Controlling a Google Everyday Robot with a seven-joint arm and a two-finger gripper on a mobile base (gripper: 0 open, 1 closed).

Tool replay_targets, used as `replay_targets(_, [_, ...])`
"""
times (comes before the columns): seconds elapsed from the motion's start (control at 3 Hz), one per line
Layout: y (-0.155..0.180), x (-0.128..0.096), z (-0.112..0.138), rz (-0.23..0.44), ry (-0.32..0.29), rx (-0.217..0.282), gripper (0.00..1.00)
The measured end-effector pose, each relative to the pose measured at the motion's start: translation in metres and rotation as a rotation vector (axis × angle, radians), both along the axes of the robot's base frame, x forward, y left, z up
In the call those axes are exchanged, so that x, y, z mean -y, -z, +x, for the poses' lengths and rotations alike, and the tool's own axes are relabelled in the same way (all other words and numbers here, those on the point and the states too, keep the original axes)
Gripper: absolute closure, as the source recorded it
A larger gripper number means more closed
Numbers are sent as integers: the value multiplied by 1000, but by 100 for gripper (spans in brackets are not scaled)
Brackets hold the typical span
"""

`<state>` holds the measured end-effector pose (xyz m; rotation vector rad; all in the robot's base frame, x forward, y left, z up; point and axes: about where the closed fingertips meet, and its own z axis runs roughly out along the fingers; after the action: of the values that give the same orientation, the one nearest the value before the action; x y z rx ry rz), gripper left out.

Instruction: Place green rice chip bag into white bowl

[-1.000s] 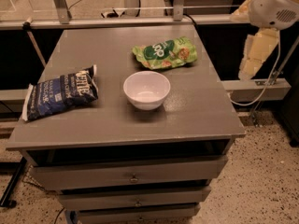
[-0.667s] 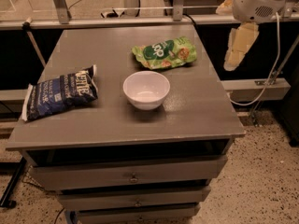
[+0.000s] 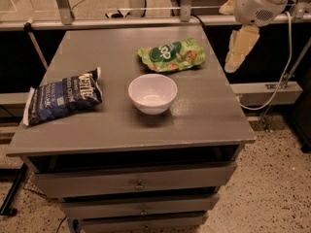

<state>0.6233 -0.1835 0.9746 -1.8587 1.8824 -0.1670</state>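
Observation:
The green rice chip bag (image 3: 171, 55) lies flat on the far right part of the grey cabinet top (image 3: 204, 110). The white bowl (image 3: 152, 92) stands empty in the middle of the top, just in front of the bag and apart from it. My gripper (image 3: 239, 50) hangs from the white arm (image 3: 262, 1) at the upper right, above the cabinet's right edge. It is to the right of the bag, higher than it, and touches nothing.
A dark blue chip bag (image 3: 62, 96) lies at the left edge of the top. Drawers (image 3: 138, 183) sit below the front edge. A metal rail (image 3: 121, 22) runs behind the cabinet. A cable (image 3: 277, 89) hangs at the right.
The arm and gripper have moved left and a little up, from beyond the right side of the cabinet to over its right edge. The bags and the bowl have not moved.

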Motion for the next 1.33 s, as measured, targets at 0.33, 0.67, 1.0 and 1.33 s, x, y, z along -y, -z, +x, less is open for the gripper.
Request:
replay_targets(0.33, [12, -19, 28, 31, -21, 40, 0])
replay_targets(0.67, [33, -39, 65, 43, -40, 59, 0])
replay_targets(1.0, [45, -47, 85, 51, -47, 59, 0])
replay_targets(1.33, [59, -59, 101, 62, -67, 44, 0])
